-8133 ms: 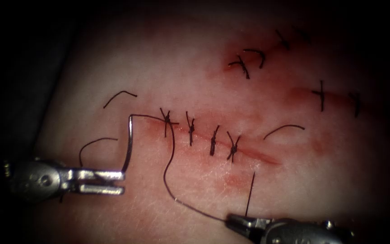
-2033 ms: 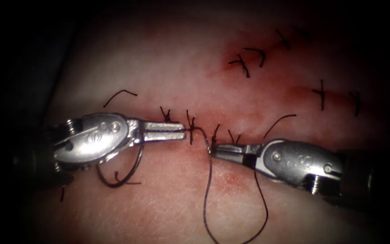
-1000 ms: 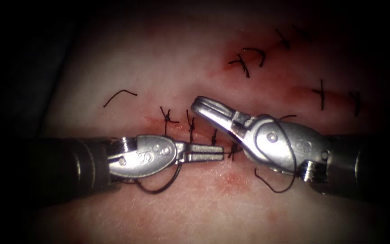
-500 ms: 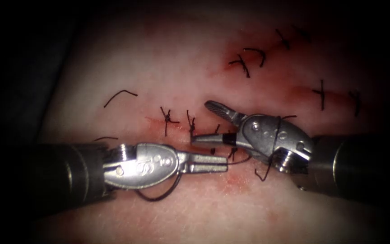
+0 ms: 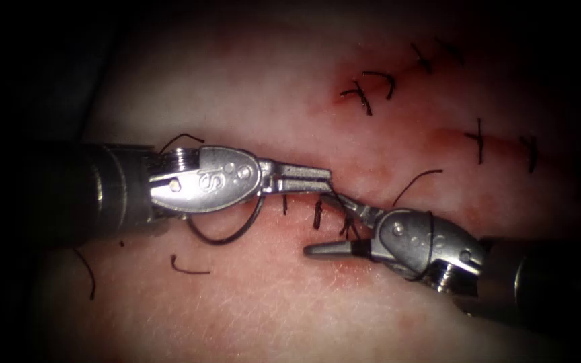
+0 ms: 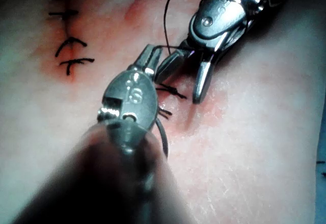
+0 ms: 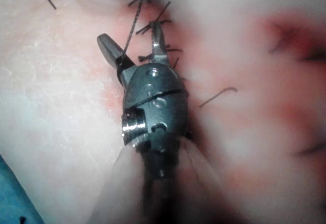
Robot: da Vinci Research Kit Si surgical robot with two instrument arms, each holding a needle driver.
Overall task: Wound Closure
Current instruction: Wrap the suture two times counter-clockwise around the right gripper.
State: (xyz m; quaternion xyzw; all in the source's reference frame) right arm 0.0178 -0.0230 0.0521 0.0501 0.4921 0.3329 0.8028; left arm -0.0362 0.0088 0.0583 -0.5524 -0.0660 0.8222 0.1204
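The left tool is seen left of centre in the endoscope view, above the stitched cut; its jaws are pressed together on the thread at their tips. The needle is seen as a dark curve hanging just under the left tool's wrist, lying over the tissue and not in it; what holds it cannot be told. The right tool is placed lower right of centre with its jaws spread wide around the thread, and nothing is gripped by them. Cut ends of thread lie at lower left
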